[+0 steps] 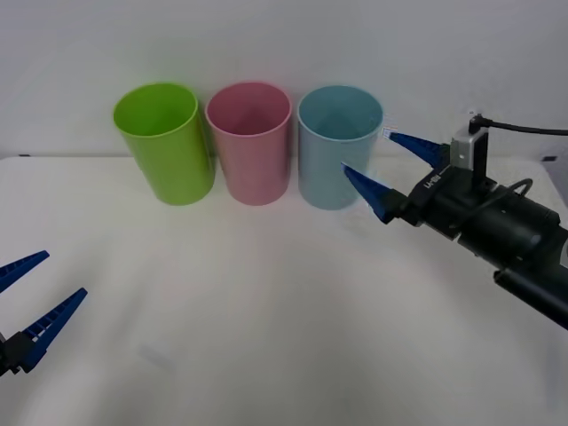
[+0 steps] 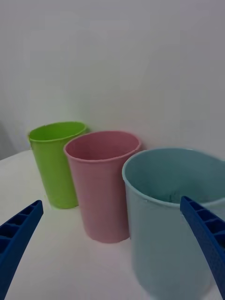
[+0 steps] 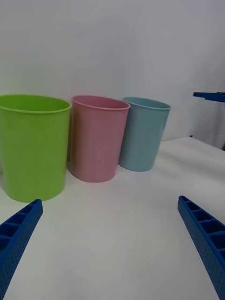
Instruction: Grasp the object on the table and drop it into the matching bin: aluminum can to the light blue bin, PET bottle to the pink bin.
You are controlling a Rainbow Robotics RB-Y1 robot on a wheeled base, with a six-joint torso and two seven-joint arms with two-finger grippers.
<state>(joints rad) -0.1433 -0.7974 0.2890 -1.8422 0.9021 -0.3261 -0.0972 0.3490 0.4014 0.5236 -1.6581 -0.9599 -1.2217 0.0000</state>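
Three bins stand in a row along the back of the white table, in the upper middle of the front view: a green bin at the left, the pink bin in the centre and the blue bin at the right. All three are upright, with neighbouring rims touching or very nearly so.

The right gripper sits at the right of the front view, level with the blue bin's upper half and just beside it. Its jaws are spread wide with nothing between them; one blue fingertip overlaps the bin's wall in that view, the other points toward its rim. In the right wrist view the blue bin looms close between the two fingers, with the pink bin and green bin beyond it. A small greyish shape shows low inside the blue bin, but what it is cannot be told.

The left gripper hangs at the lower left corner of the front view, well apart from the bins, its jaws also wide and empty. Its wrist view looks across bare table to the green bin, the pink bin and the blue bin.

The bottle's whereabouts cannot be told.
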